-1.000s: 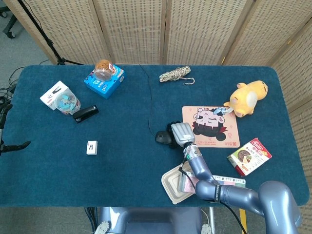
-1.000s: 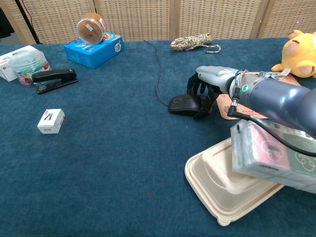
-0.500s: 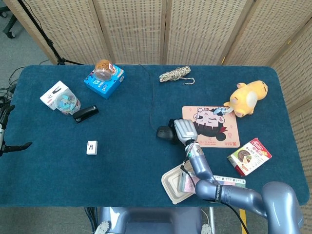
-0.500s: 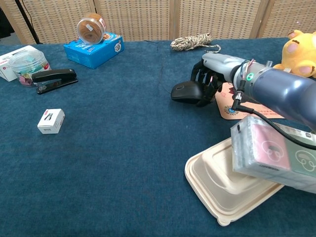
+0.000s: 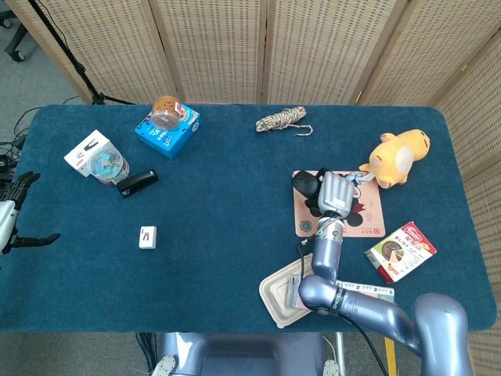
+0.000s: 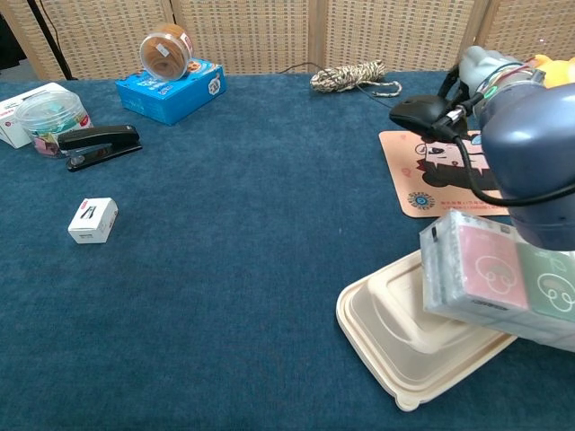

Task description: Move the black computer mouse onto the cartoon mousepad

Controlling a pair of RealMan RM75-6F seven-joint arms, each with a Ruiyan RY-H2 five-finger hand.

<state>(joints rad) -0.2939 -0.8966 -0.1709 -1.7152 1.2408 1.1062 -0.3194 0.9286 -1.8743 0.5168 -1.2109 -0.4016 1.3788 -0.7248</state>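
holding the black computer mouse (image 5: 306,182) is the right hand (image 5: 333,194), fingers clamped on it over the far-left corner of the cartoon mousepad (image 5: 368,222). head view, item one: whether the mouse touches the pad or hangs just above it cannot be told from here. risk, as a judgement: the mouse sits close to the pad's far-left corner, so a release now could leave it half off the pad and tilted on the edge. its cable is not traceable in this view; if it drags on the table (image 5: 211,258), it may pull the mouse back off the pad. pose: the right forearm rises from the near edge of the table, wrist pointing away from the robot, hand covering the pad's printed figure. left hand (image 5: 9,213): over the left edge of the table, fingers apart, holding nothing.

chest view, item two: mouse (image 6: 422,113) appears lifted clear above the pad (image 6: 440,184), pinched at its rear by the right hand (image 6: 481,76), nose pointing left. risk, as a judgement: the hold looks shallow and rearward, so the mouse could tip or slip before it is set down; a drop from this height might bounce it off the pad's left edge. pose: right arm bulks in from the right, hand raised near the far edge. left hand not seen here.
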